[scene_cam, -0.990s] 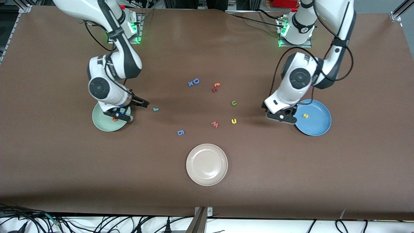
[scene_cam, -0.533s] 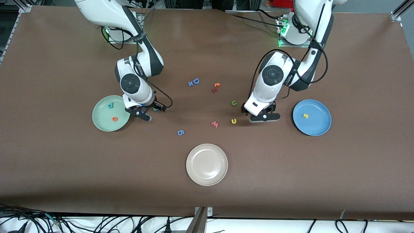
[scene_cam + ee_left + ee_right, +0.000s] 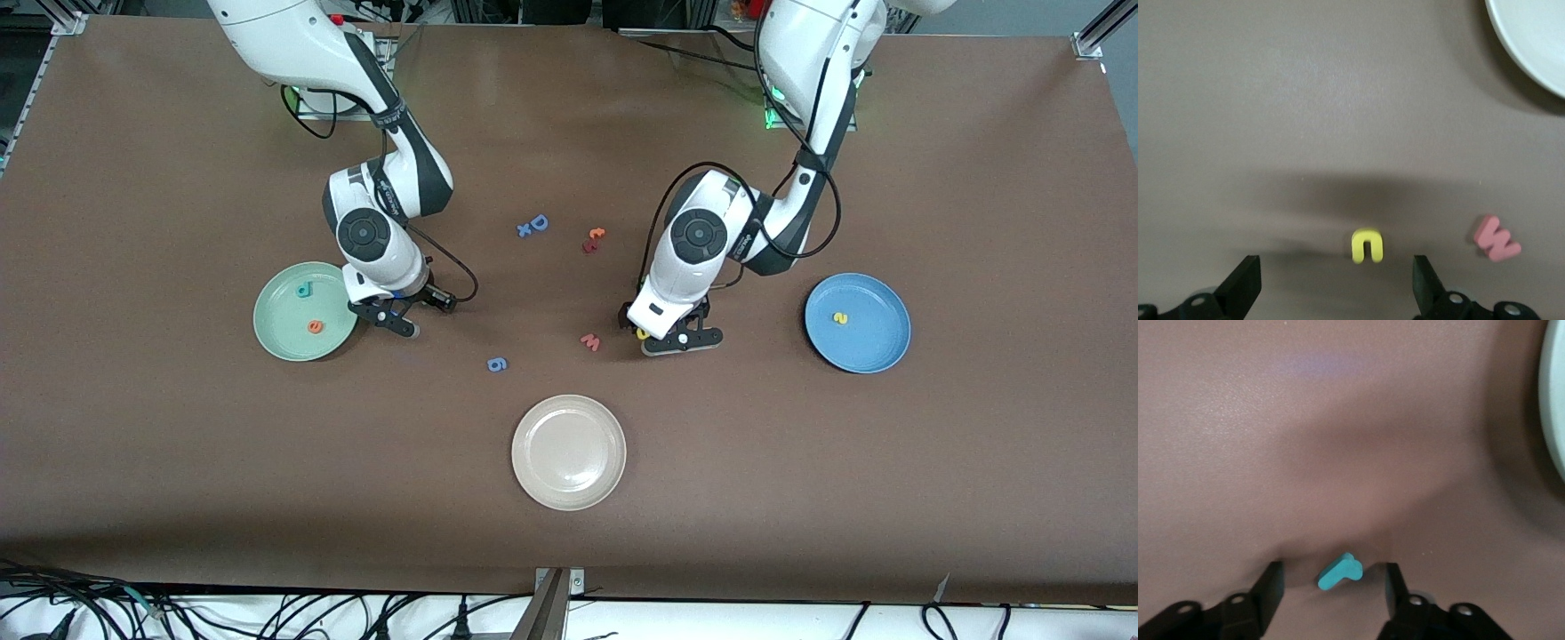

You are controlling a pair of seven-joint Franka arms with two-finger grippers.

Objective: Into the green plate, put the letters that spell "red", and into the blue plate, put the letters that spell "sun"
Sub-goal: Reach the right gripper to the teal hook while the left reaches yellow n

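Teal r (image 3: 1340, 571) lies on the tabletop beside the green plate (image 3: 271, 333), between the right gripper's (image 3: 1331, 587) parted fingers. Yellow u (image 3: 1367, 246) lies mid-table between the left gripper's (image 3: 1335, 283) wide-open fingers, well away from the blue plate (image 3: 876, 342).

hidden: green "u/n" letter (under left arm) | cut off: green plate (image 3: 1557, 407); beige-white plate (image 3: 1531, 40)

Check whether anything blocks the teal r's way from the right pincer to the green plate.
Nothing visible does. The teal r lies on the table between the right pincer's open fingers, and only bare table separates it from the green plate beside it, which holds a teal d and orange e.
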